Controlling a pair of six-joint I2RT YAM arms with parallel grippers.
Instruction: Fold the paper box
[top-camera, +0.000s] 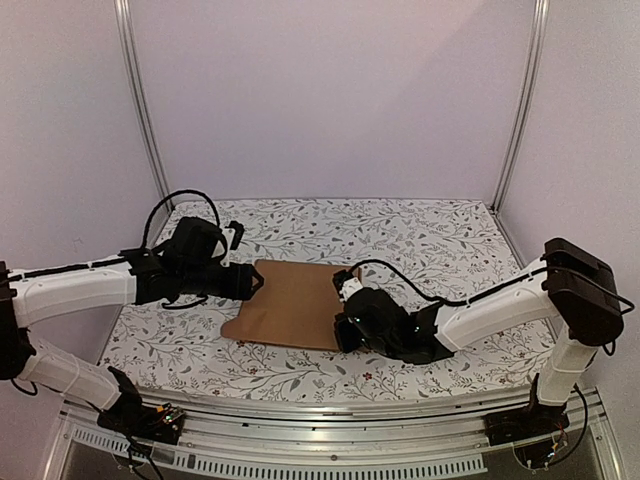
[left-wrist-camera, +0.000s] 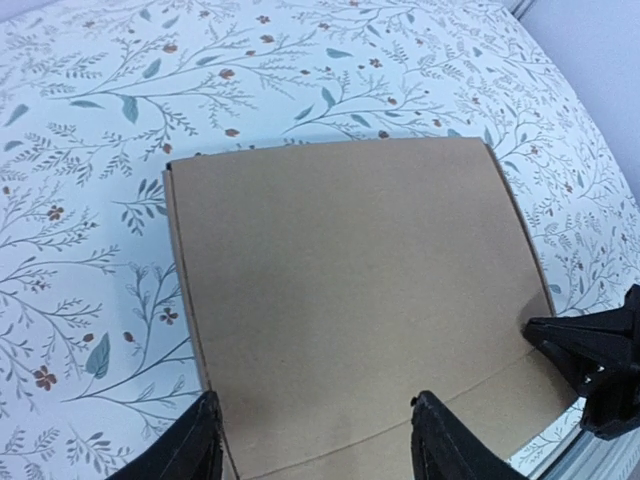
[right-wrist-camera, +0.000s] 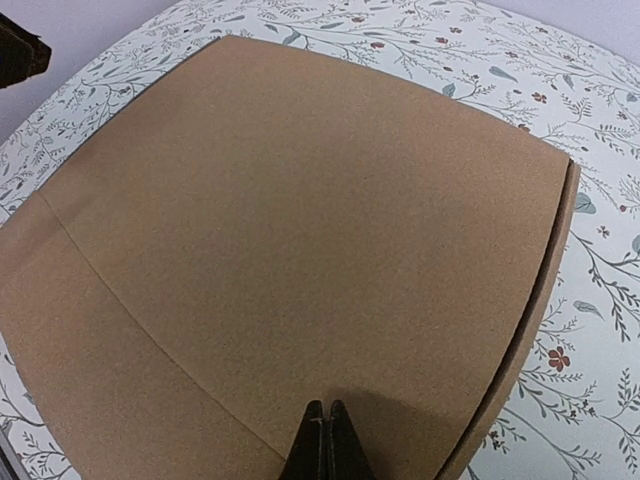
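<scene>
Paper box (top-camera: 295, 300), one; left tool (left-wrist-camera: 315, 448), right tool (right-wrist-camera: 325, 440)

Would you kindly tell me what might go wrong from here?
On the flat brown cardboard box, the lid edge looks slightly parted, so it may spring open. The left gripper is open and only the shut right gripper sits over the lid; a push could slide the box across the floral tablecloth.

The left arm (top-camera: 70, 285) reaches in low from the left, its left gripper (top-camera: 252, 282) pointing right with the fingers (left-wrist-camera: 195, 450) set well apart. The right arm (top-camera: 500, 305) bends in from the right, its right gripper (top-camera: 342, 334) aimed left, both fingers (right-wrist-camera: 318, 445) pressed tight together.
</scene>
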